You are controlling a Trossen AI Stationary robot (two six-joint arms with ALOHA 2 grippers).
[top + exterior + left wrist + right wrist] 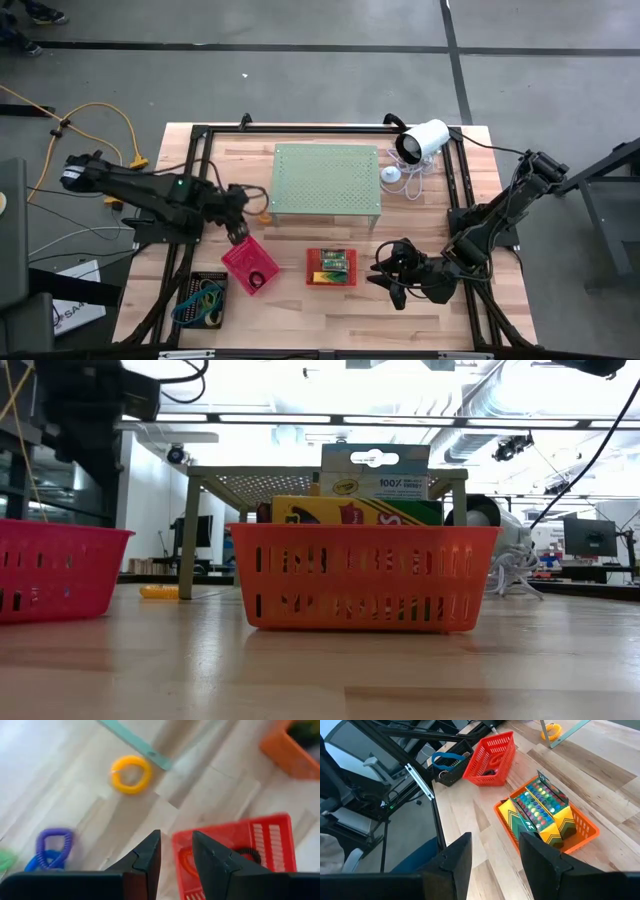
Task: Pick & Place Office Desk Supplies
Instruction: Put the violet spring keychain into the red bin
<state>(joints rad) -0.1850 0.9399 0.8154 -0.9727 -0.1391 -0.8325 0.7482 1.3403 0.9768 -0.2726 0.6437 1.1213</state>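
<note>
My left gripper (237,232) hangs open and empty over the far edge of the red tray (250,265); its wrist view shows the narrow gap (175,855). In that tray (260,832) lie an orange ring (186,862) and a black coil loop (248,854). A yellow ring (131,774) lies flat on the wood by the stand's leg. Purple and blue coil loops (51,849) lie on the table beside it. The black tray (203,298) holds blue and green loops. My right gripper (393,272) waits open (495,855) right of the orange tray (332,267), which holds crayon packs (540,812).
The pale green perforated stand (327,180) rises at the table's far middle, with a white camera (420,142) and its cord to its right. A black frame borders the table on both sides. Bare wood lies along the near edge between the trays.
</note>
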